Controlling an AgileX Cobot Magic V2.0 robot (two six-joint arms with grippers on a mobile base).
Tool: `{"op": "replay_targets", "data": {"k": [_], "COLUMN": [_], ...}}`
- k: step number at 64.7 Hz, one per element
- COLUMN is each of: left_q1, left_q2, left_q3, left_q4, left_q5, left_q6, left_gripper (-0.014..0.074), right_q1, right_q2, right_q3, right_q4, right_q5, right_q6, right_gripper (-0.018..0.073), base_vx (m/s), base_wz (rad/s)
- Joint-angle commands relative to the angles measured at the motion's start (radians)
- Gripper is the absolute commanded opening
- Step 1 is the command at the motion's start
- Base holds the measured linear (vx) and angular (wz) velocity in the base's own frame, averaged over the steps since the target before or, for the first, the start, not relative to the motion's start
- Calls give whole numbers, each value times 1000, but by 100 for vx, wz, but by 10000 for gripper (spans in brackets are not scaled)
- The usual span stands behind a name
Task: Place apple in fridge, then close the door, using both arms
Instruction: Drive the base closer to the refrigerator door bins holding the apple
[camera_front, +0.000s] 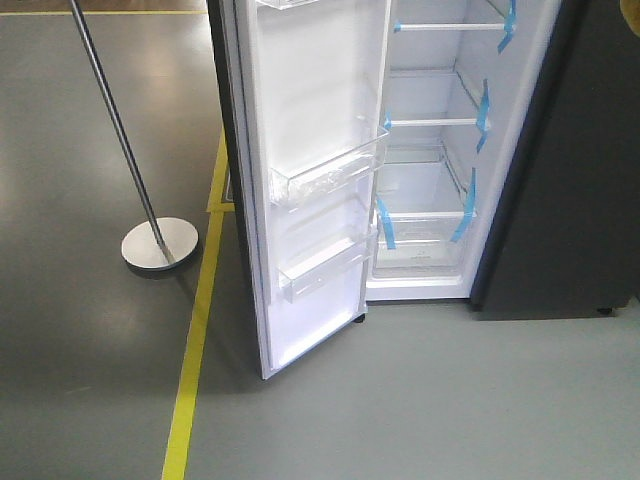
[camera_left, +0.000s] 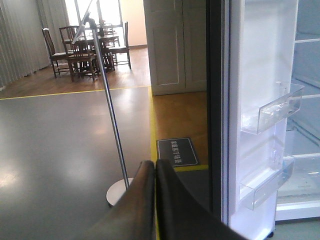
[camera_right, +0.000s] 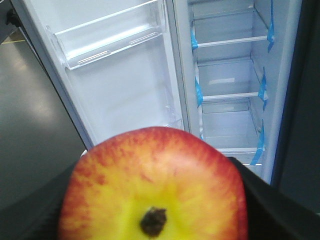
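Observation:
The red and yellow apple (camera_right: 155, 185) fills the bottom of the right wrist view, its dark dimple facing the camera. My right gripper (camera_right: 155, 220) is shut on it, with black fingers (camera_right: 270, 210) on both sides. Ahead stands the fridge (camera_right: 230, 85) with white shelves and blue tape, also seen from the front (camera_front: 430, 150). Its door (camera_front: 310, 180) hangs wide open to the left, clear bins facing out. My left gripper (camera_left: 154, 167) is shut with nothing in it, left of the door's dark edge (camera_left: 216, 110). Neither gripper shows in the front view.
A metal pole on a round base (camera_front: 158, 243) stands on the grey floor left of the door. A yellow floor line (camera_front: 195, 330) runs past it. A dark floor sign (camera_left: 176, 151) lies behind the door. Chairs and a table (camera_left: 87, 47) stand far off.

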Motion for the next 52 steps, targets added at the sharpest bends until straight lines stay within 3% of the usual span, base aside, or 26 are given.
{"op": "replay_targets", "data": {"k": [1,52], "left_q1": [-3,-3], "left_q2": [-15,-15], "left_q3": [-17,-17], "left_q4": [-9,-9], "left_q5": [-75,-75], "left_q6": [-3,-3], "left_gripper": [-6,-6], "right_q1": [-4,-4], "right_q2": [-20,-20], "right_q3": [-36,-36], "right_q4": [9,9], "right_q5": [-83,-83], "right_q6": [-8,-8], "right_gripper": [60,60], "base_vx": [8,8], "base_wz": [5,4]}}
